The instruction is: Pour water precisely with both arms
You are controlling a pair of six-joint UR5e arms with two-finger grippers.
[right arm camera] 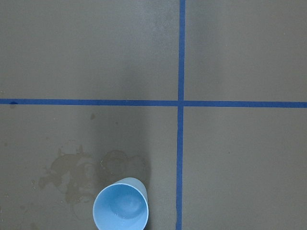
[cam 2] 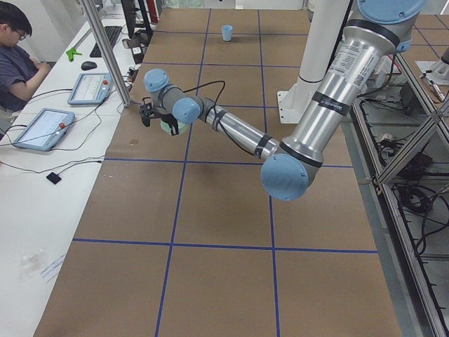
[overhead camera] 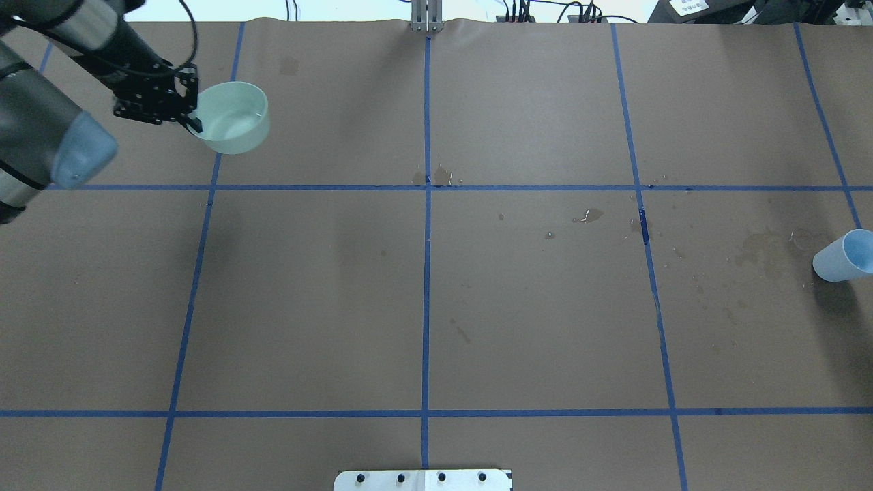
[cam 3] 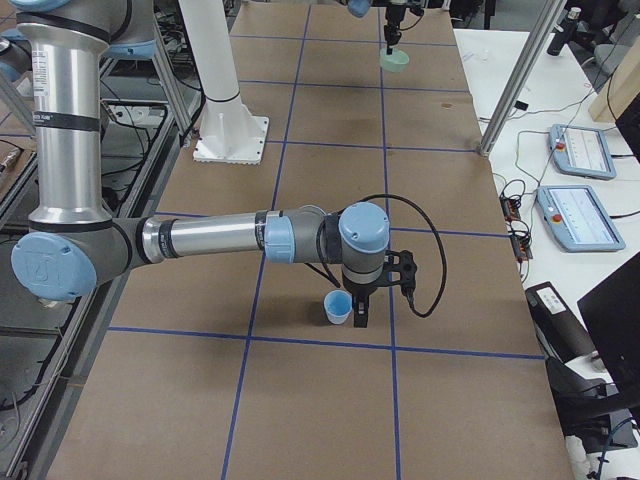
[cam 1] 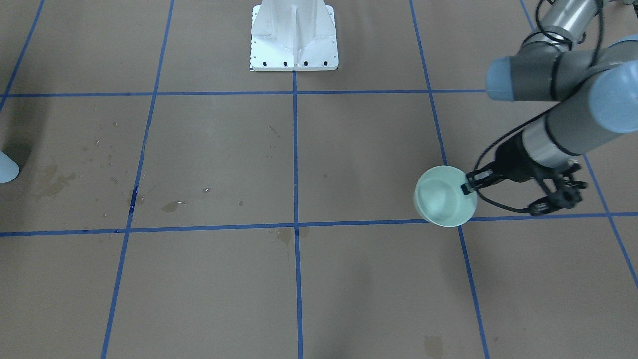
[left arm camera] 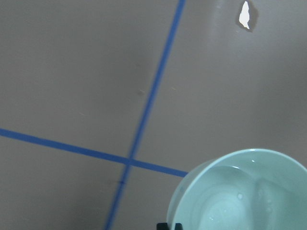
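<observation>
My left gripper (cam 1: 469, 188) is shut on the rim of a pale green bowl (cam 1: 443, 197), at the far left of the overhead view (overhead camera: 232, 119). The bowl hangs well above the brown board. Water (left arm camera: 230, 203) shows as faint glints inside the bowl (left arm camera: 240, 191). A light-blue cup (overhead camera: 844, 256) is at the right edge; it also shows in the right wrist view (right arm camera: 121, 205). My right gripper (cam 3: 358, 312) is beside the cup (cam 3: 338, 307); I cannot tell whether it is open or shut.
The white pedestal (cam 1: 294, 37) stands at the robot's side of the board. Blue tape lines (overhead camera: 427, 273) form a grid. Droplets and stains (overhead camera: 588, 216) lie right of centre. An operator (cam 2: 17, 60) and tablets (cam 2: 42, 128) are beside the far edge.
</observation>
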